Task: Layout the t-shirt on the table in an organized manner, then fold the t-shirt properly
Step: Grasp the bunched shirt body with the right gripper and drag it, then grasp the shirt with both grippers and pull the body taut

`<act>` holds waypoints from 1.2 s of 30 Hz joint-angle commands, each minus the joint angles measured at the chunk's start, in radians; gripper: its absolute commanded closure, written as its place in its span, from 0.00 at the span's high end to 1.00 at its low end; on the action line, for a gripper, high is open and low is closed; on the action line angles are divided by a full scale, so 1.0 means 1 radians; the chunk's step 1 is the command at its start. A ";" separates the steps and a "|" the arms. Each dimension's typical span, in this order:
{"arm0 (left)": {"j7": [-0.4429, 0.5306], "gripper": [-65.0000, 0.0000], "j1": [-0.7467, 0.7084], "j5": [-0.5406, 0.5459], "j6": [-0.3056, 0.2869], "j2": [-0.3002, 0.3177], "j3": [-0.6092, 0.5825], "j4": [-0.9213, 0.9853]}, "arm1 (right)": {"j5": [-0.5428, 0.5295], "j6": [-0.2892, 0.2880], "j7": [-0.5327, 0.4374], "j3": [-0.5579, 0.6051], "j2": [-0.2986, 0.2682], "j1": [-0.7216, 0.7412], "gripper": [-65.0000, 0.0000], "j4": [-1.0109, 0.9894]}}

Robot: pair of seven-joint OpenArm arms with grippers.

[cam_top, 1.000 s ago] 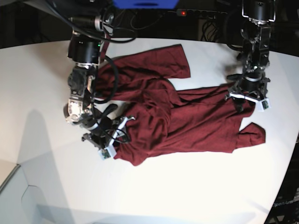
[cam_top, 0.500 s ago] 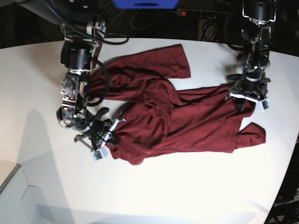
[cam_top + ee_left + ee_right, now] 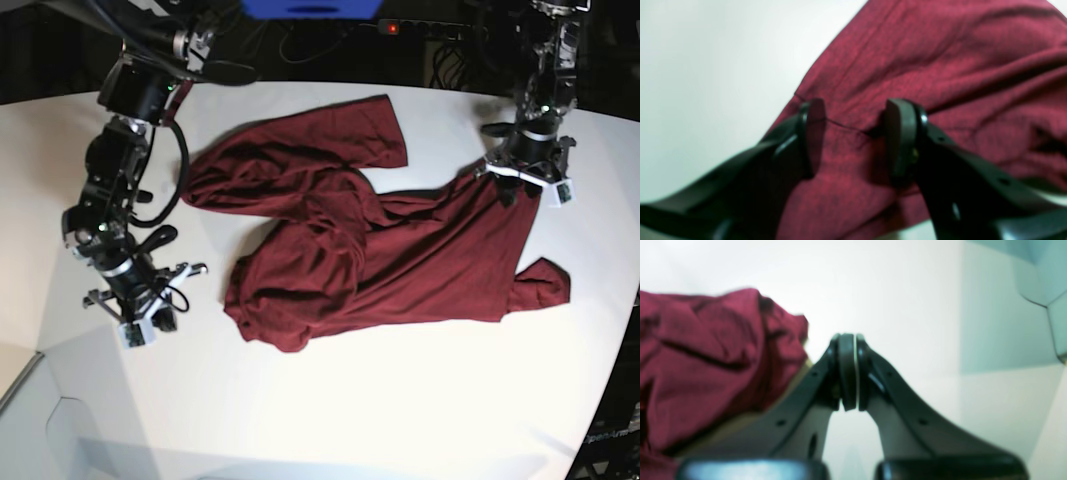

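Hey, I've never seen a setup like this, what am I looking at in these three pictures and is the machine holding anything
This is a robot with two arms working at a white table. One picture looks down from above; the other two come from small cameras mounted on each wrist, looking out past the gripper's black fingers.

A dark red long-sleeved t-shirt lies rumpled on the table, not yet spread flat.

In the overhead picture, the left gripper is at the right, at the shirt's upper edge. Its wrist camera shows the jaws standing apart with cloth between them, so the left gripper is holding the fabric.

The right gripper is at the left of the overhead picture, over bare table, apart from the shirt. Its wrist camera shows the right gripper with its jaws pressed together, holding nothing.
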State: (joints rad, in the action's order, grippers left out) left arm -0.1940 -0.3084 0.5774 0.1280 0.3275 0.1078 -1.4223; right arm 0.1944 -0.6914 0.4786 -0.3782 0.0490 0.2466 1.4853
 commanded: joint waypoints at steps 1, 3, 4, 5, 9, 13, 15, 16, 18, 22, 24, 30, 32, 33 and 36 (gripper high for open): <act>-0.077 0.44 -0.038 0.019 0.011 0.003 -0.003 -0.021 | -0.019 0.000 -0.022 0.006 0.001 0.012 0.00 0.019; -0.074 0.44 -0.084 0.014 0.011 0.005 0.005 -0.064 | -0.019 0.000 -0.022 0.006 0.001 -0.003 0.00 0.018; -0.074 0.44 -0.100 0.014 0.011 0.005 0.023 -0.082 | -0.019 0.000 -0.022 0.006 0.002 -0.011 0.00 0.018; -0.077 0.44 -0.114 0.019 0.011 0.005 0.045 -0.102 | -0.019 0.000 -0.022 0.006 0.007 -0.020 0.00 0.018; -0.078 0.44 -0.173 0.020 0.011 -0.005 0.146 -0.225 | -0.019 -0.001 -0.022 0.008 0.041 -0.049 0.00 0.018; -0.078 0.44 -0.170 0.020 0.011 -0.005 0.194 -0.300 | -0.017 -0.001 -0.022 0.097 0.038 -0.056 0.00 -0.004; -0.078 0.44 -0.137 0.020 0.011 -0.006 0.198 -0.315 | -0.016 -0.001 -0.022 0.135 0.035 -0.056 0.03 -0.031; -0.078 0.44 -0.111 0.020 0.011 -0.008 0.198 -0.306 | -0.014 -0.001 -0.022 0.149 0.035 -0.051 0.07 -0.048; -0.080 0.44 -0.041 0.020 0.011 -0.021 0.191 -0.260 | -0.014 -0.001 -0.022 0.166 0.035 -0.040 0.20 -0.094; -0.080 0.44 0.058 0.013 0.011 -0.055 0.158 -0.133 | -0.014 0.003 -0.025 0.164 0.035 0.013 0.45 -0.170; -0.080 0.44 0.084 0.013 0.011 -0.064 0.131 -0.081 | -0.014 0.005 -0.030 0.163 0.030 0.036 0.53 -0.208; -0.078 0.44 0.107 0.013 0.011 -0.069 0.079 0.022 | -0.017 0.000 -0.030 0.170 0.013 0.110 0.56 -0.298; -0.078 0.44 0.110 0.013 0.011 -0.069 0.071 0.041 | -0.017 0.000 -0.030 0.193 0.024 0.112 0.56 -0.300; -0.078 0.44 0.110 0.013 0.011 -0.069 0.071 0.045 | -0.017 0.000 -0.030 0.227 0.035 0.109 0.56 -0.297; -0.078 0.44 0.110 0.013 0.011 -0.069 0.069 0.045 | -0.017 -0.001 -0.024 0.318 0.038 0.092 0.56 -0.294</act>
State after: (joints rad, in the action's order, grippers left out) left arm -0.2378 -0.1993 0.5846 0.1345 0.2520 0.1795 -1.3750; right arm 0.1936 -0.6830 0.4759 -0.0593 0.0837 0.3202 1.1732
